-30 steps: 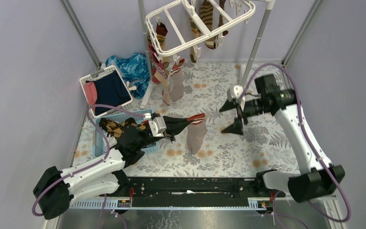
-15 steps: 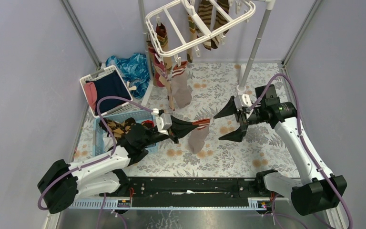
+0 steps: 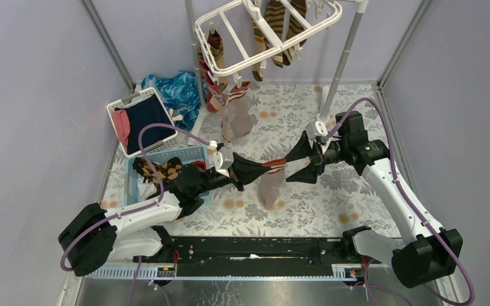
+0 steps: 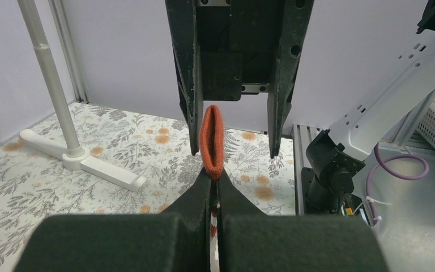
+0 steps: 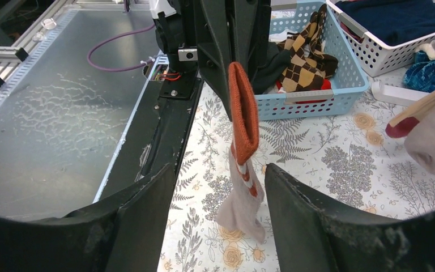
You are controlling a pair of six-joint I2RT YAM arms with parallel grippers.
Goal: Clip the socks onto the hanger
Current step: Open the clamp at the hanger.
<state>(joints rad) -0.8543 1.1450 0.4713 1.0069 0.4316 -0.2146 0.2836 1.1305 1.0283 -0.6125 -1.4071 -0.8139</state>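
Observation:
My left gripper [image 3: 263,167] is shut on the red-and-white cuff of a tan sock [image 3: 270,185] and holds it up over the floral mat; the foot hangs down. In the left wrist view the red cuff [image 4: 212,141] sticks out past my closed fingertips. My right gripper [image 3: 296,164] is open, its jaws on either side of the cuff's free end, not touching it; the right wrist view shows the sock [image 5: 243,170] between them. The white hanger [image 3: 230,48] stands at the back with several socks clipped on, among them tan ones [image 3: 237,115] and striped ones [image 3: 282,35].
A blue basket [image 3: 194,156] with an argyle sock [image 3: 161,170] sits by my left arm. A white basket [image 3: 139,102] with navy and pink garments and a blue cloth [image 3: 177,89] lie back left. The hanger's pole [image 3: 343,54] and its foot [image 4: 85,164] stand near my right arm.
My left gripper carried the sock rightward and lowered it. My right gripper swung left and came around the cuff's end. The clipped socks on the hanger swayed.

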